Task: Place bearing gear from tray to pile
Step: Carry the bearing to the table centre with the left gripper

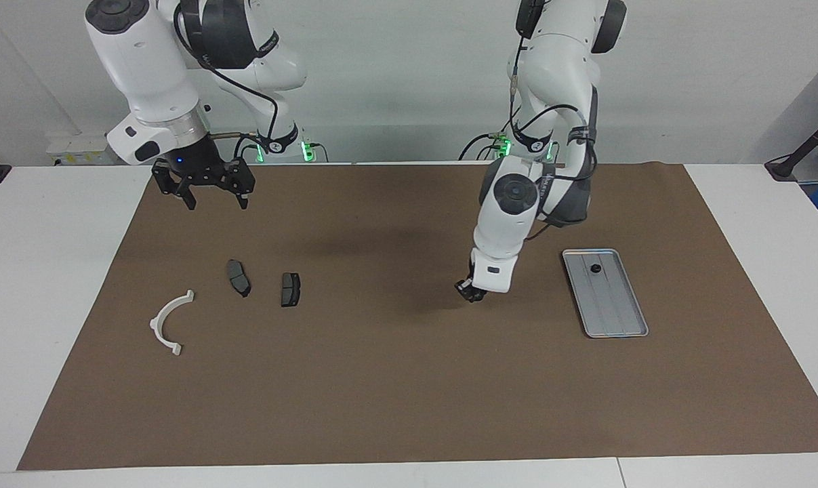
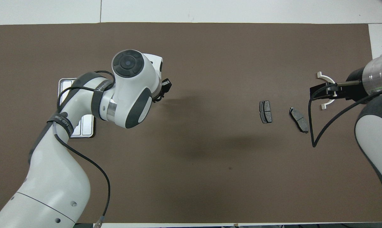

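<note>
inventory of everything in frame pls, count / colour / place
tray: 1, silver-grey, on the mat at the left arm's end.
small part: 1, black, in the tray at its end nearer the robots.
brake-pad pieces: 2, dark grey, on the mat at the right arm's end.
arc: 1, white, beside the pads, farther from the robots.
mat: 1, brown, covering the white table.
left gripper: low over bare mat beside the tray.
right gripper: waits raised, fingers open.
</note>
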Robot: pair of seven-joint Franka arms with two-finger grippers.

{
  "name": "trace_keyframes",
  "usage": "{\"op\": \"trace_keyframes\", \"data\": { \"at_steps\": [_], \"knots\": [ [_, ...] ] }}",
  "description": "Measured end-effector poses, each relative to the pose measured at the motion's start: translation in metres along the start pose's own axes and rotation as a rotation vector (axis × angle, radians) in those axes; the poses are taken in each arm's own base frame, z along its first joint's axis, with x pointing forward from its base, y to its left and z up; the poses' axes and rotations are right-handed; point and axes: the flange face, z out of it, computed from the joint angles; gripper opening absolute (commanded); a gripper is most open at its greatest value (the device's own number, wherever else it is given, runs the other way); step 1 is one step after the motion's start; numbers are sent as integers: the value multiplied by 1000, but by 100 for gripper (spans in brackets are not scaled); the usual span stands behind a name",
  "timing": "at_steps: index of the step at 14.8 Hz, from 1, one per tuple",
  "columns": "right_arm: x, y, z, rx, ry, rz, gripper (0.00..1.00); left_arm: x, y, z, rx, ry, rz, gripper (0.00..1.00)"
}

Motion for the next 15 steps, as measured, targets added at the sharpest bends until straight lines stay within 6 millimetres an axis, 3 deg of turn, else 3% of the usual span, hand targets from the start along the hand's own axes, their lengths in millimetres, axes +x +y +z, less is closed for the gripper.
{"op": "trace_keyframes", "data": {
  "at_steps": [2,3,4,5,6,12,14,15],
  "knots": [
    [0,2,0,0,1,4,100,-17,-1,22,6,-3,10,6],
    [0,2,0,0,1,4,100,-20,-3,29,12,-5,11,15],
    [0,2,-1,0,1,4,100,-20,-5,32,11,-4,9,39],
    [0,2,-1,0,1,4,100,-19,-6,33,10,-2,6,88],
    [0,2,0,0,1,4,100,-18,-7,32,9,-1,3,100],
    [0,-2,10,0,-2,-1,100,-14,-20,28,65,-30,0,100],
    [1,-10,18,1,9,-3,100,-2,-52,17,96,-54,63,100],
    [2,-21,24,3,13,11,100,13,-81,9,97,-65,112,100]
  ]
}}
